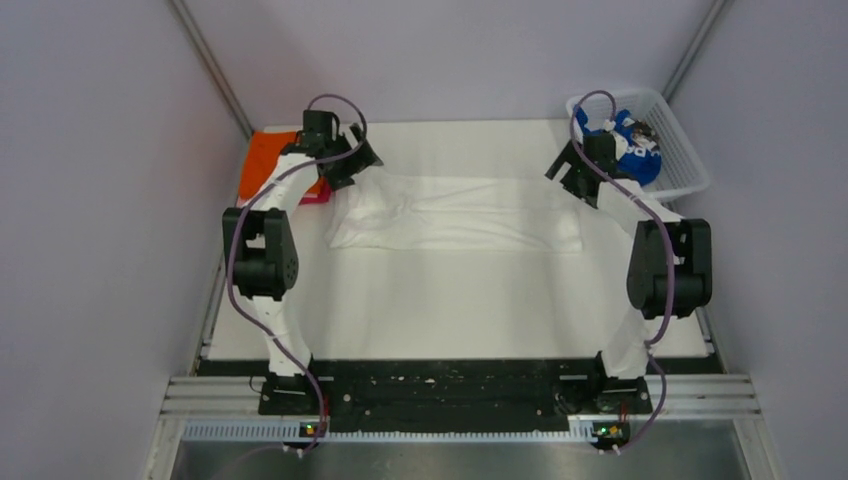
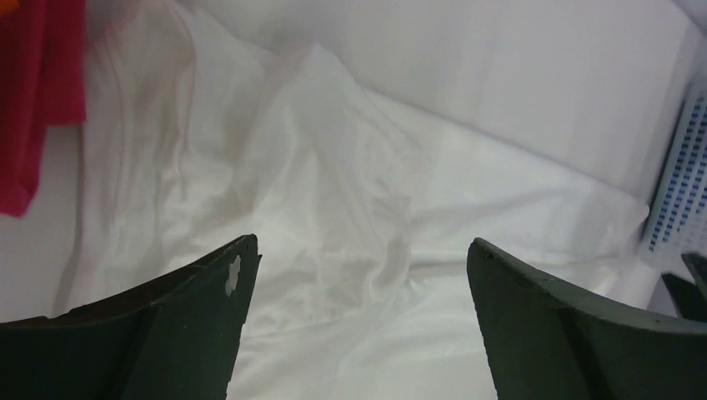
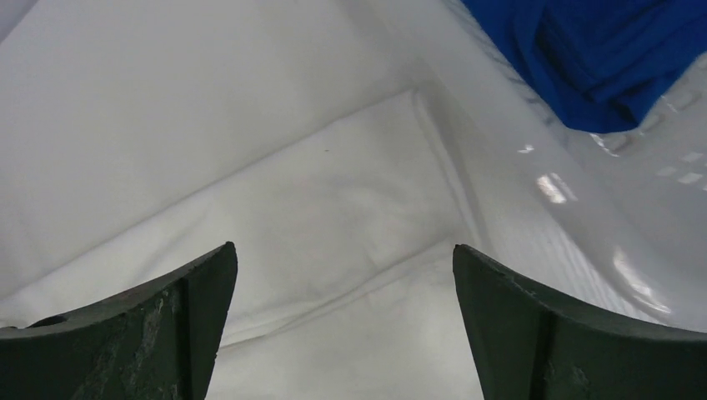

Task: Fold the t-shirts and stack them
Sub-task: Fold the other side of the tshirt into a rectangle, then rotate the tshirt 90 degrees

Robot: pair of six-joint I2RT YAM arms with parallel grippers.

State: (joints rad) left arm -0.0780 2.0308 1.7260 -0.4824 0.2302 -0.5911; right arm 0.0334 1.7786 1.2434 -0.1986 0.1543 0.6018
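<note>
Both my jaws are wide, nothing held. Left gripper (image 2: pixel 358 250) hangs over the left end of the white t-shirt (image 1: pixel 460 212), fingers clear of the cloth on either side; the fabric is rumpled and ridged there. Right gripper (image 3: pixel 343 254) hangs over the tee's right end, where the edges lie flat and layered, just beside the basket (image 1: pixel 684 150) wall. The white tee lies as a long band across the far half of the table (image 1: pixel 450 300), spanning arm to arm; no print shows on it from any view. Orange t-shirt (image 1: pixel 268 160) sits flat at the far left corner, pink t-shirt (image 1: pixel 318 193) peeking out at its near right edge, close to the white tee's left end. Blue t-shirt (image 1: pixel 640 155) is bunched in the basket at the far right corner.
</note>
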